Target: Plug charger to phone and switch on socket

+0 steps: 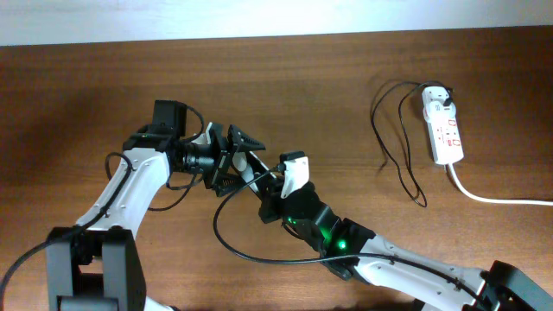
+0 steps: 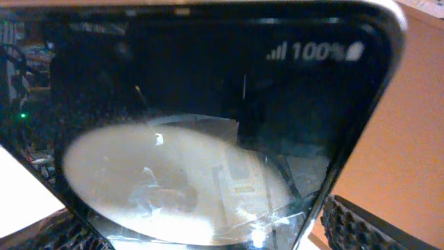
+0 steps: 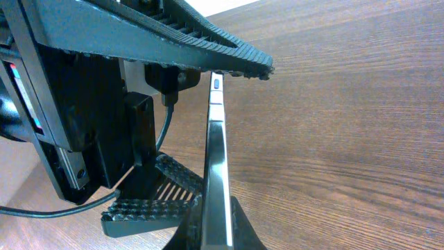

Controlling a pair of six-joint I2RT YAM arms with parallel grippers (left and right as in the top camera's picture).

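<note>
Phone (image 3: 218,160) is being held on edge over the middle of the tabletop (image 1: 104,78), with the right pincer (image 3: 215,232) pinching its near end. The left pincer (image 1: 255,166) is gaping wide, its fingers flanking the phone, whose screen is filling the left wrist view. The charger (image 1: 406,173) is lying looped near the right edge, its adapter sitting in the socket (image 1: 445,130).

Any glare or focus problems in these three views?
Left wrist: the phone fills the frame, its glossy face mirroring a large pale glare patch, soft focus. Right wrist: sharp, the phone's rim edge-on, wood grain crisp. Overhead: evenly lit, slightly soft, no glare on the table.
</note>
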